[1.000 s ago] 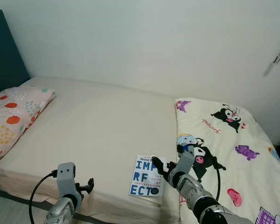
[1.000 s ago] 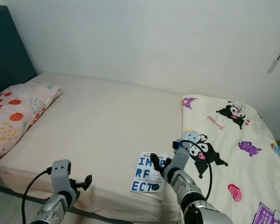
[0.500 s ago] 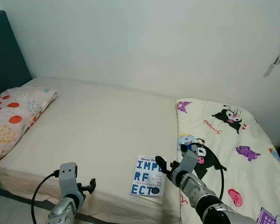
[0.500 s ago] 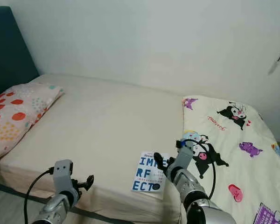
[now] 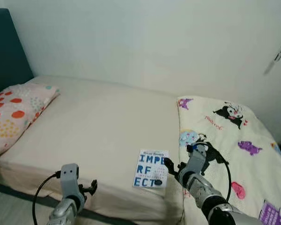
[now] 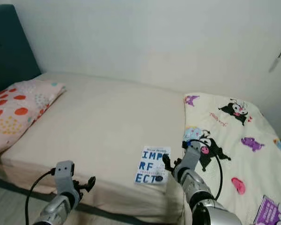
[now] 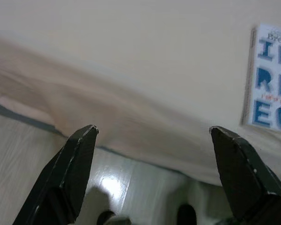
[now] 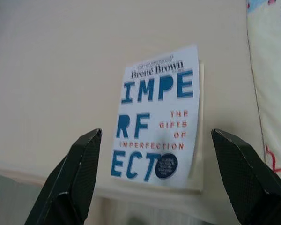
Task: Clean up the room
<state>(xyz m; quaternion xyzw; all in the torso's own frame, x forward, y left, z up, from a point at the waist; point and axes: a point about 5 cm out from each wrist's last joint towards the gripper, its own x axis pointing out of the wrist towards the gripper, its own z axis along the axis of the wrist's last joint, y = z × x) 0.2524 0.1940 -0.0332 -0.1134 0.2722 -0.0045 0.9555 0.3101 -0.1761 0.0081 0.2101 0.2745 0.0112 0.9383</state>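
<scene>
A white book with big blue letters (image 5: 151, 168) lies flat on the beige bed sheet (image 5: 98, 126), close to the bed's front edge. My right gripper (image 5: 171, 165) hovers at the book's right side, open, with nothing between its fingers; the right wrist view looks straight at the book's cover (image 8: 158, 123). Lower down, my left gripper (image 5: 92, 187) is open in front of the mattress edge, and its wrist view catches the book's corner (image 7: 271, 79).
A spotted pink pillow (image 5: 11, 115) lies at the bed's left end by a dark teal headboard (image 5: 7, 47). A cartoon-print blanket (image 5: 229, 140) covers the right side. Wooden floor (image 7: 33, 154) runs below the mattress edge.
The whole picture has shifted a little, so the camera has moved. My right gripper has drawn slightly right, from over the book's cover to its right edge. The left arm holds its place.
</scene>
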